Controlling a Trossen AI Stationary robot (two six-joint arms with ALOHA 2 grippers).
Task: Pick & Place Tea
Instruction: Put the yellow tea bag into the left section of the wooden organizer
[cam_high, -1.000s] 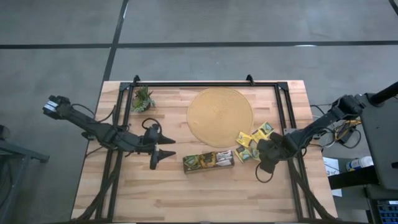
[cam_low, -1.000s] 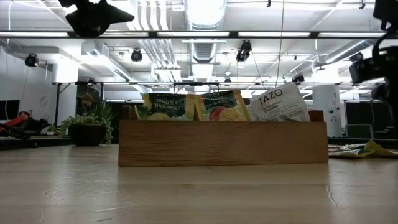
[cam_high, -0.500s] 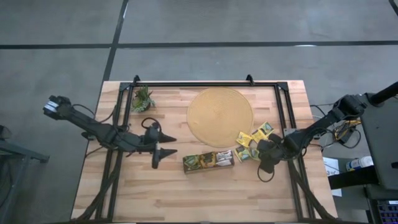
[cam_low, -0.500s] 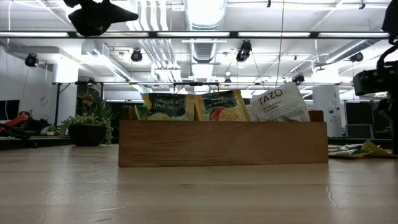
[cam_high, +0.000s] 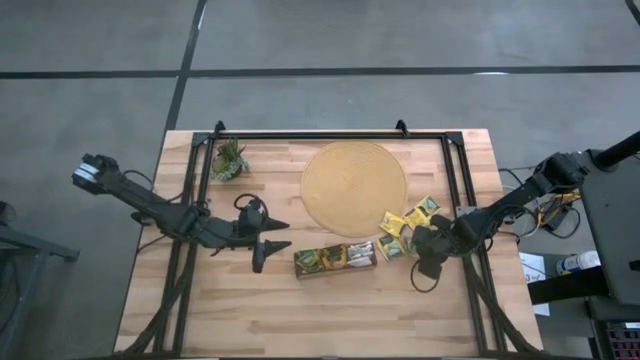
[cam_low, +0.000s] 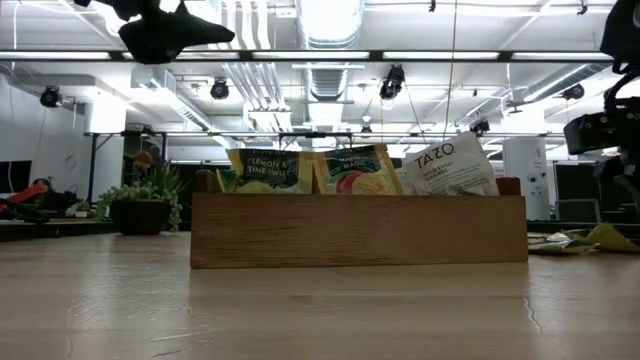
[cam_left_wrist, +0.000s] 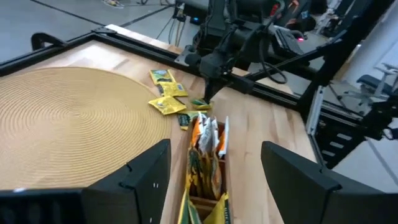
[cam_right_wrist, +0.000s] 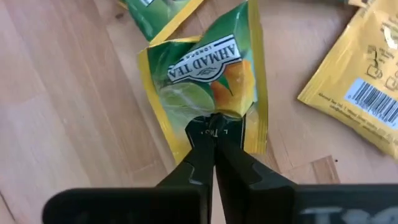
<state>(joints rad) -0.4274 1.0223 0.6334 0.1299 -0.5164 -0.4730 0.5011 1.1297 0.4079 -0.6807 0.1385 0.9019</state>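
Note:
Several tea sachets (cam_high: 408, 222), mostly yellow, lie loose on the table beside the round woven mat (cam_high: 354, 187). More sachets (cam_low: 352, 170) stand upright in the wooden tray (cam_high: 335, 258). My right gripper (cam_right_wrist: 214, 126) is down among the loose sachets, shut on a green-and-yellow one (cam_right_wrist: 202, 74) and seen from afar in the left wrist view (cam_left_wrist: 207, 98). My left gripper (cam_high: 270, 240) hovers open above the table, just left of the tray, with nothing between its fingers (cam_left_wrist: 146, 180). My right gripper pinches the green-and-yellow sachet between its two fingers, at a puckered spot (cam_right_wrist: 229, 111) in the sachet's middle near one edge. The fingers come from above, slanting down. The sachet lies on the table, its paper crumpled up toward the fingertips.
A small green plant (cam_high: 229, 158) stands at the far left. A black metal frame (cam_high: 330, 134) runs round the table top. Bare wood lies along the near edge (cam_high: 320, 320). A yellow sachet with a barcode (cam_right_wrist: 364, 81) lies close beside the held one.
My left gripper has moved a little toward the tray, to the right. My right gripper has come down slightly onto the loose sachets.

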